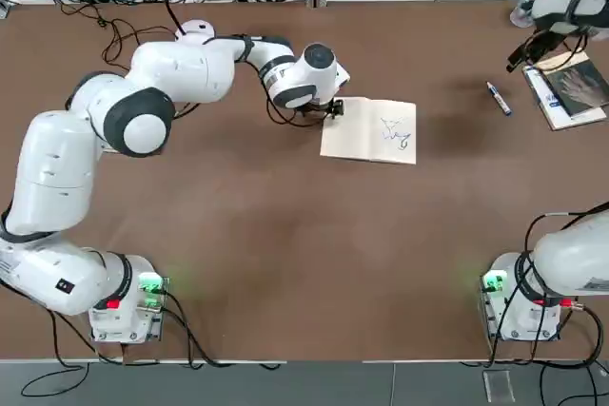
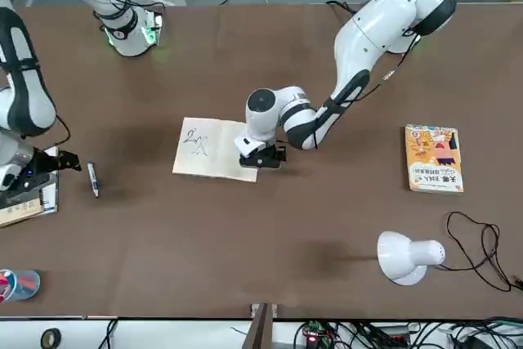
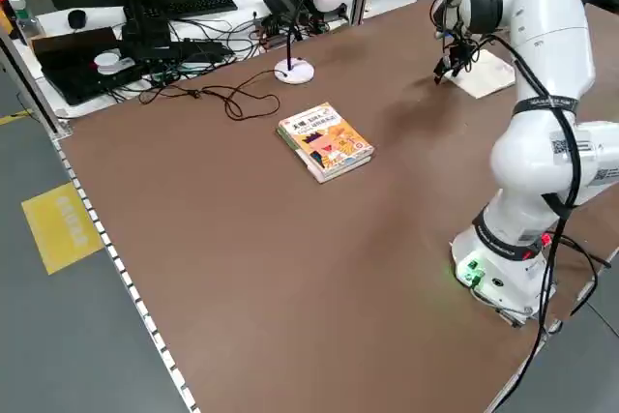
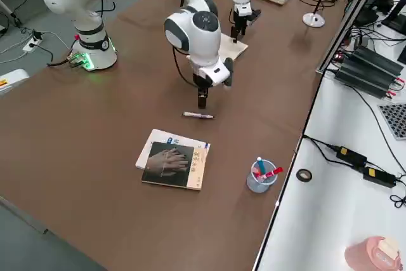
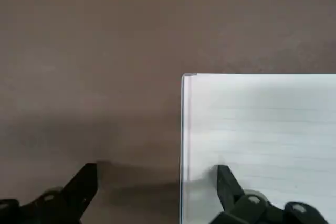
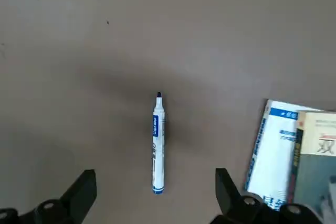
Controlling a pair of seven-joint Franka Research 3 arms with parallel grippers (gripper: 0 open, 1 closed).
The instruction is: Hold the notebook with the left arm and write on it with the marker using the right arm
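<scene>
1. Plainly, the chief risk lies with the marker [image 6: 158, 142]: it lies loose on the bare brown table [image 1: 285, 254], lined up lengthwise between the right gripper's [image 6: 152, 192] spread fingers [image 6: 79, 190]. A descent slightly off-centre would, I judge, nudge or roll it rather than seat it.
2. A second risk: the dark-covered book [image 4: 172, 165] lies just beside the marker; a finger drifting that way could catch its edge.
3. A third risk: the left gripper [image 5: 157, 192] stands at the notebook's [image 1: 371, 130] corner with jaws apart, one finger [image 5: 228, 187] over the page, the other over bare table. Whether the finger actually presses the paper cannot be told; if not, the notebook may slide once writing begins.
4. Right arm [image 4: 196, 39]: bent over the marker, wrist pointing straight down, gripper hovering just above it, nothing held.
5. Left arm [image 1: 181, 73]: stretched far across the table, wrist turned down over the notebook's left edge.
6. Notebook: open near the table's middle, scribbled marks [image 1: 396, 132] on the page away from the left gripper; marker well apart, towards the robot's right.
</scene>
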